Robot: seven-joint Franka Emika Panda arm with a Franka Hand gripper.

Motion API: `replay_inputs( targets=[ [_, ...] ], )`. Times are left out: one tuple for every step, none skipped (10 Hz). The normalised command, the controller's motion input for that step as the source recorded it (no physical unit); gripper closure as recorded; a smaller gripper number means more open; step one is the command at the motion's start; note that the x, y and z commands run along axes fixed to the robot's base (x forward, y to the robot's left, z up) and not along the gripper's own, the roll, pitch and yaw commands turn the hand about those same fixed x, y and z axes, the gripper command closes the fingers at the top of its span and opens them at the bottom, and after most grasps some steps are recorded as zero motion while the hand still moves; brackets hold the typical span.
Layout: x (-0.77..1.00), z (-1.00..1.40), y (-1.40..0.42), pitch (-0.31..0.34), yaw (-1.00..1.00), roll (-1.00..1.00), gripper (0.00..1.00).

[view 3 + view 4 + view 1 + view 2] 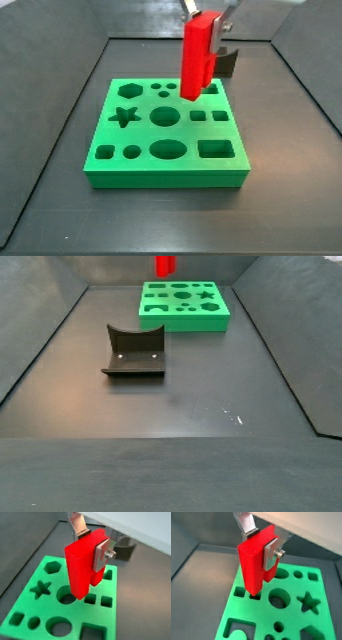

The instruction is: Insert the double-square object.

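Observation:
The double-square object (81, 567) is a tall bright red piece of two joined bars, held upright in my gripper (88, 543), which is shut on its upper end. It also shows in a wrist view (254, 562) and in both side views (198, 58) (164, 265). Its lower end hangs well above the green block (167, 132), over the block's two small square holes (246, 592). It does not touch the block. The silver fingers (273, 553) clamp its sides. The block also shows far off in a side view (185, 304).
The green block has several other holes: a star (126, 116), circles (164, 116), a large square (217, 149). A dark fixture (135, 352) stands on the dark floor nearer the middle. Dark walls (301, 80) border the floor.

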Motion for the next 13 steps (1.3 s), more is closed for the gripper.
replay_inputs(
  targets=[
    [0.30,-0.33,0.00,-0.003,-0.84,0.01,1.00],
    [0.44,-0.37,0.00,-0.011,-0.72,0.03,1.00],
    [0.49,-0.37,0.00,-0.011,-0.68,0.03,1.00],
    [0.38,-0.32,0.00,0.000,-0.77,0.01,1.00],
    [0.21,-0.21,0.00,0.000,-0.91,0.00,1.00],
    [0.16,-0.19,0.00,0.000,-0.96,0.00,1.00],
    [0.21,-0.33,0.00,0.000,-0.91,0.01,1.00],
    [0.23,-0.33,0.00,-0.001,-0.90,0.01,1.00],
    [0.23,-0.33,0.00,0.000,-0.89,0.01,1.00],
    [0.26,-0.31,0.00,0.000,-0.87,0.01,1.00],
    [0.24,-0.26,0.00,0.000,-0.88,0.00,1.00],
    [0.17,-0.19,0.00,0.000,-0.93,0.00,1.00],
    [0.07,-0.13,0.00,0.000,-1.00,0.00,1.00]
  ],
)
